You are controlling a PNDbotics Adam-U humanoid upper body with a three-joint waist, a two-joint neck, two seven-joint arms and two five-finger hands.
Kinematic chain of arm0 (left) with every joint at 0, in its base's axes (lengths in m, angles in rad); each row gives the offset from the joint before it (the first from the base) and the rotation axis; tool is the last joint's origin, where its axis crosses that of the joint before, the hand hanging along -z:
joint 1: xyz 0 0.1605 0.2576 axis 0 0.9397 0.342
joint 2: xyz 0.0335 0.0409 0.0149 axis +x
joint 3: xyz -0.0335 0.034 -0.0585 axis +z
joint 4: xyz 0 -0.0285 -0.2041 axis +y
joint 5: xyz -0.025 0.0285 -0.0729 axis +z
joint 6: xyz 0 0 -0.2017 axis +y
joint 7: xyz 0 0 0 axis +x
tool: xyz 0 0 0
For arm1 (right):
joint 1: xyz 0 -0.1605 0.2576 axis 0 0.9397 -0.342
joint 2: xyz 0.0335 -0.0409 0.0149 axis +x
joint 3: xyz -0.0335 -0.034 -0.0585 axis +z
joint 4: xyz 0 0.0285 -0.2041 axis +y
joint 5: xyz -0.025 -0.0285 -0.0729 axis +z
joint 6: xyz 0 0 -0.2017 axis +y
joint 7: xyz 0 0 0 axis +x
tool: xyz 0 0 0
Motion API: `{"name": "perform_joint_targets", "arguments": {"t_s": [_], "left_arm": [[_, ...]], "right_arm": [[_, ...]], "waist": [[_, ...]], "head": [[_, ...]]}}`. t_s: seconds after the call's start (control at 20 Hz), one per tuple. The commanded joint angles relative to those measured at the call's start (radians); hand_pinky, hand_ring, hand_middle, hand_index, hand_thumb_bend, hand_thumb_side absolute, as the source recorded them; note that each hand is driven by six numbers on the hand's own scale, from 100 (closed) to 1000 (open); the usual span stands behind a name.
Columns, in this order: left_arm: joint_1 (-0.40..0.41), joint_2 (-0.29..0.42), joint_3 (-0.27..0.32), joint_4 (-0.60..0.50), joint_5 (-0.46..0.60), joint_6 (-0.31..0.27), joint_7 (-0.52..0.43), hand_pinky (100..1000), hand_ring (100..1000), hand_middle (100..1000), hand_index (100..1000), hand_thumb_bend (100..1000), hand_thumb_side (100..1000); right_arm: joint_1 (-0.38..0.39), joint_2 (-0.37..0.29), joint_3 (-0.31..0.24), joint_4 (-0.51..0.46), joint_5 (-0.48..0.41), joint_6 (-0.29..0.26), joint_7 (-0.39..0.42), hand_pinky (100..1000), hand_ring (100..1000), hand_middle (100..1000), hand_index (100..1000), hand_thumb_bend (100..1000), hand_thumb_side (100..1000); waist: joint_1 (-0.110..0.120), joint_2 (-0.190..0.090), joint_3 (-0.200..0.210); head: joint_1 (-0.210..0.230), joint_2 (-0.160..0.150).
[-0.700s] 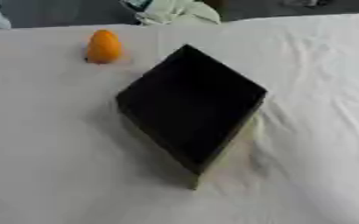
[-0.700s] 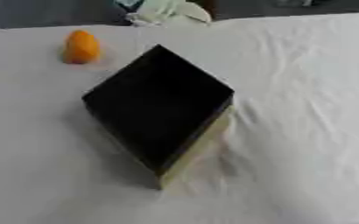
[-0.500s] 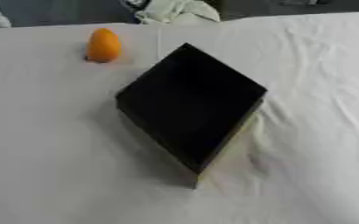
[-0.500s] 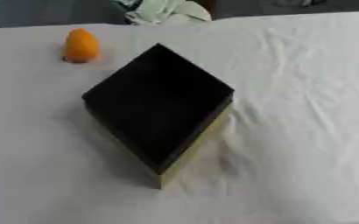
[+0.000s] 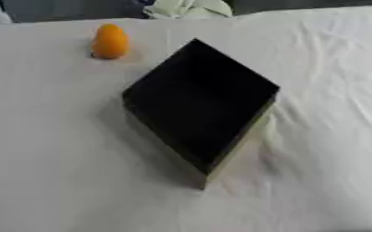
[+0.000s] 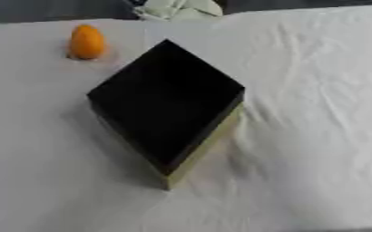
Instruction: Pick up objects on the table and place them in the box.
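A black open box (image 5: 198,102) stands corner-on in the middle of the white cloth, its inside dark and its pale outer wall showing on the near right side. An orange, egg-shaped object (image 5: 110,41) stands upright on the cloth beyond the box, to its far left and apart from it. Neither of my hands shows in either eye view.
A white tablecloth (image 5: 332,136) covers the whole table and is wrinkled on the right. A pale crumpled cloth-like thing (image 6: 177,7) lies at the far edge, just past the table.
The whole picture has shifted slightly, so the camera moved. The box and the orange object keep their places on the cloth.
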Motion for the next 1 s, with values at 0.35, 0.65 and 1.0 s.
{"name": "perform_joint_targets", "arguments": {"t_s": [0.35,0.65,1.0], "left_arm": [[-0.138,0.183,-0.089,0.189,-0.144,-0.011,-0.144,518,585,692,678,208,573],[-0.29,0.256,-0.176,0.379,-0.287,-0.039,-0.342,560,627,742,757,257,661],[-0.508,0.223,-0.24,0.687,-0.479,-0.133,-0.53,622,700,789,837,451,670]], "right_arm": [[-0.006,-0.039,0.004,-0.015,0.004,0.002,0.008,769,760,678,859,286,1000],[-0.006,-0.046,0.01,-0.015,0.001,0.003,0.015,769,760,678,859,285,1000],[-0.007,-0.048,0.016,-0.015,-0.003,0.005,0.022,769,760,677,859,286,1000]], "waist": [[0.003,-0.021,0.0],[0.008,-0.027,0.001],[0.01,-0.033,0.0]], "head": [[0.009,0.006],[0.0,0.002],[0.005,0.003]]}}
